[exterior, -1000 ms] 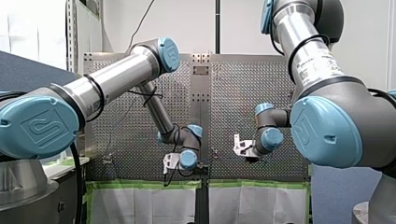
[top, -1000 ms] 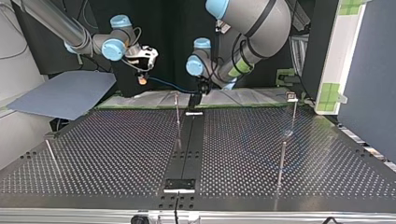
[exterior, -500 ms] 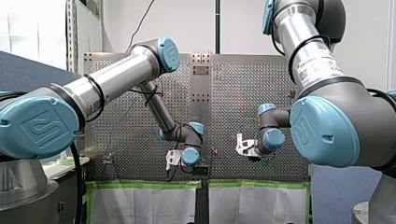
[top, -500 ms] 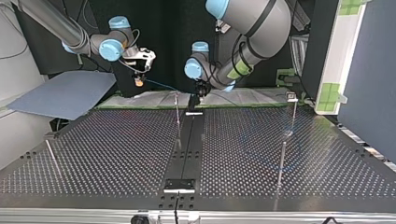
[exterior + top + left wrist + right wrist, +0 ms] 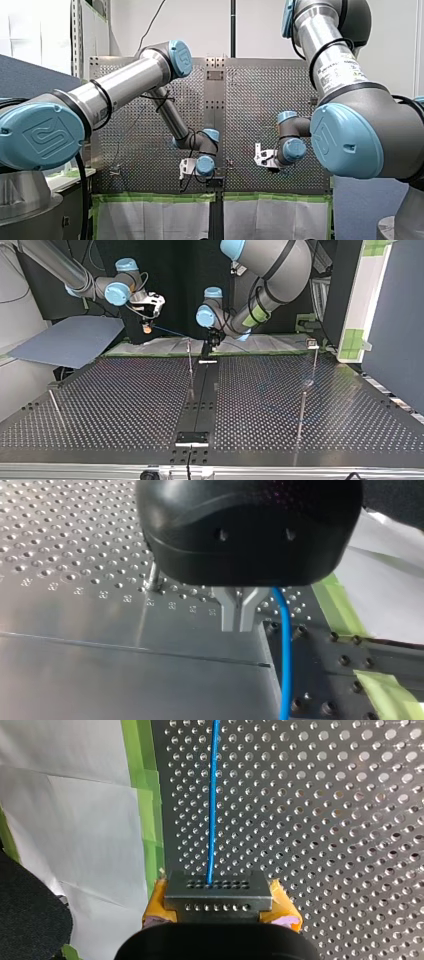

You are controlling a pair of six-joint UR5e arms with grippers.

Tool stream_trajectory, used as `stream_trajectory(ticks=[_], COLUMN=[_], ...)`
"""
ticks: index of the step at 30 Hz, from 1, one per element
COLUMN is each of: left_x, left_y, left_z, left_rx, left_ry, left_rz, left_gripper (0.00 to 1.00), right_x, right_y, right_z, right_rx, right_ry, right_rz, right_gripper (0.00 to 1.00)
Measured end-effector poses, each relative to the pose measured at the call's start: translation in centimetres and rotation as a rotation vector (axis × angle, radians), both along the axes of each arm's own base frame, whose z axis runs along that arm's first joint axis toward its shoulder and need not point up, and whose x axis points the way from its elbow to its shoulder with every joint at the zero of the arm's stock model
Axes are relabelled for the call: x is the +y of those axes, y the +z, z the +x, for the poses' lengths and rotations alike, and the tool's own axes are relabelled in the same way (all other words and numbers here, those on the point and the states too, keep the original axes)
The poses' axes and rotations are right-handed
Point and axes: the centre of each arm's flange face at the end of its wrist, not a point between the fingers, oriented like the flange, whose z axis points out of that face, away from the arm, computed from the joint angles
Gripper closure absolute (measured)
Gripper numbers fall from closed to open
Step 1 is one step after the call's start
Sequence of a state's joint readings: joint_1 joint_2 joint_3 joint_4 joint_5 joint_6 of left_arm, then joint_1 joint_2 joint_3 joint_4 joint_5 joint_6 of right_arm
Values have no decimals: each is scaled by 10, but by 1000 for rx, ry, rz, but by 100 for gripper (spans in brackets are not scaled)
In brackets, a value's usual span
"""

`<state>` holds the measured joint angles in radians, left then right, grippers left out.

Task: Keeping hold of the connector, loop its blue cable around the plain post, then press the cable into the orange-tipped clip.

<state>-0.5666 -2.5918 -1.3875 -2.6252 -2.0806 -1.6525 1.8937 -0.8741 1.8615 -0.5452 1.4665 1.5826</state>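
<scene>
While clamped on connector (image 5: 218,889), right gripper (image 5: 218,906) shows yellow pads (image 5: 282,906) flanking grey block. Blue cable (image 5: 213,795) leaves it straight ahead over perforated table (image 5: 325,820). Top view: cable slants from upper left to top centre, reaching left gripper (image 5: 240,624). Its metal fingers (image 5: 229,612) pressed together, cable just beside them. Plain post (image 5: 190,360) near.

Bright even light; soft glare on table (image 5: 75,645); mild blur.

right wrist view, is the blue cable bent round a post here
No, the blue cable runs straight from the connector held in my right gripper out over the perforated table, with no post in that view.
</scene>
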Motion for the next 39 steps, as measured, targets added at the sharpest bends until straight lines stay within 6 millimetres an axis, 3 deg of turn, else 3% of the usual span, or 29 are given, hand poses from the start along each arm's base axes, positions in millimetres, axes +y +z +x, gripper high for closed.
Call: stream_trajectory(ticks=[33,39], left_x=[-23,-25], left_y=[15,6], left_z=[9,8], left_rx=[-16,3], left_ry=[-60,-71], left_rz=[-10,-2], left_gripper=[100,100], right_x=[-13,-15], right_y=[5,6], right_z=[1,4], right_rx=[-13,-14], right_ry=[0,4], right_rz=[-30,-33], right_gripper=[100,100])
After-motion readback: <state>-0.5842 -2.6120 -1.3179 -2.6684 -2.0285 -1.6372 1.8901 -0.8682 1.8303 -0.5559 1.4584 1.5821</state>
